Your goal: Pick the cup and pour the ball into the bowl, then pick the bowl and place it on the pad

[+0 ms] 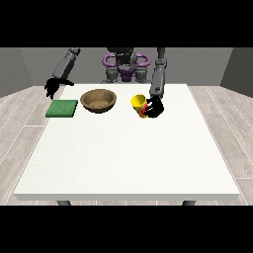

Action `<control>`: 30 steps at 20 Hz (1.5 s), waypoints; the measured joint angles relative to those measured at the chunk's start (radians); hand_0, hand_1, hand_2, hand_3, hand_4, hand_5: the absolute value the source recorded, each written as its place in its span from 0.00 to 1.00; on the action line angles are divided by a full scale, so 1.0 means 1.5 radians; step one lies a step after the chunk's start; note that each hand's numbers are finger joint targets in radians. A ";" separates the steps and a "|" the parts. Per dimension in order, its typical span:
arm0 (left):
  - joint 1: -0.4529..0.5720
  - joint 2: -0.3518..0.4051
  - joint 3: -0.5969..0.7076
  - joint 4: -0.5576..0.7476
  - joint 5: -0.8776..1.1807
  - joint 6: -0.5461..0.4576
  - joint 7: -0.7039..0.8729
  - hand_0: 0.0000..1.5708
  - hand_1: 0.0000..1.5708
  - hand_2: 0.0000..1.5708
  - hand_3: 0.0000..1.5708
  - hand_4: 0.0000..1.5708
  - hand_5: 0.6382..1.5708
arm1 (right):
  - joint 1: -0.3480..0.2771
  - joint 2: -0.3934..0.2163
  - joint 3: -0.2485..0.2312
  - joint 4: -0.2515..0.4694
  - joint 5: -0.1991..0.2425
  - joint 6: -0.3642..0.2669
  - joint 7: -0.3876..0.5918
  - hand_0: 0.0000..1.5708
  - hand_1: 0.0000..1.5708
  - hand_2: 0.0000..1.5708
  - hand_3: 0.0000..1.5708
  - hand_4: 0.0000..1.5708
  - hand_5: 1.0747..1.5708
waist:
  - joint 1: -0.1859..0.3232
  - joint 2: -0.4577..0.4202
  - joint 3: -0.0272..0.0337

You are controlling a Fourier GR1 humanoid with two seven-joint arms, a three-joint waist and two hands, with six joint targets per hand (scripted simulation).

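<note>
yellow cup (138, 102) sits w/ the hand at the view's right (155, 107) right up against it, on the cup's right side as we see it. cup looks tipped, mouth leaning toward the brown bowl, and there's a bit of red (143, 111) at its lower edge by the hand. can't tell if that's the ball or part of the cup. fingers look curled round the cup, so i'd call it gripped. can't tell if the cup is touching the counter (128, 158) or lifted just off it.

brown bowl (99, 100) is just to the cup's left in the view, upright on the counter, a small gap between the two. inside looks tan, can't make out anything in it.

green pad (62, 108) lies flat further left, beside the bowl but not touching, near the counter's left edge.

hand at the view's left (51, 88) hangs above the counter's far left corner, just behind the pad, holding nothing. fingers droop downward but whether they're open or closed, can't tell.

robot's torso w/ purple rings (126, 61) is behind the counter's far edge.
</note>
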 measured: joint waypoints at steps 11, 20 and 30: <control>-0.037 0.030 -0.202 0.086 -0.330 0.141 0.287 0.90 0.90 1.00 1.00 0.73 1.00 | -0.048 0.025 0.017 0.106 0.016 -0.015 0.059 0.00 0.00 0.13 0.09 0.22 0.96 | 0.013 -0.151 -0.0040; -0.117 -0.006 -0.368 0.124 -0.608 0.068 0.526 0.86 0.86 1.00 1.00 0.60 0.98 | -0.011 0.005 -0.016 0.212 0.017 -0.025 0.030 0.00 0.00 0.17 0.12 0.24 0.94 | 0.103 -0.253 -0.0044; -0.185 -0.092 -0.477 0.058 -0.746 -0.133 0.670 0.32 0.32 1.00 0.95 0.52 0.96 | 0.037 -0.032 -0.051 0.289 0.011 -0.019 -0.029 0.00 0.00 0.18 0.25 0.26 0.94 | 0.180 -0.285 -0.0064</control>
